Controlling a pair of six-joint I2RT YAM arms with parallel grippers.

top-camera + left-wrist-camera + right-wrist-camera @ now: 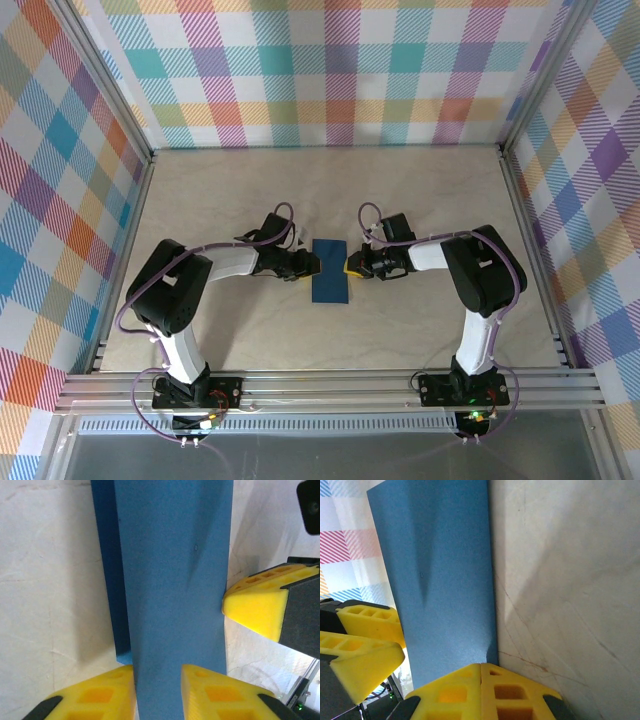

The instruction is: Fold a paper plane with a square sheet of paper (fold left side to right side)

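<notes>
Blue paper (330, 271), apparently folded lengthwise

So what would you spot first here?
The dark-blue sheet of paper, folded into a rectangle, lies in the middle of the table. The left gripper and right gripper, both yellow-fingered, meet it from either side, the right one shut. Bright checked walls stand all around.

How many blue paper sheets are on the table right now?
1. The blue sheet lies in the middle of the table, between the left gripper and the right gripper, folded over on itself. A second sheet directly beneath it would be hidden.
</notes>
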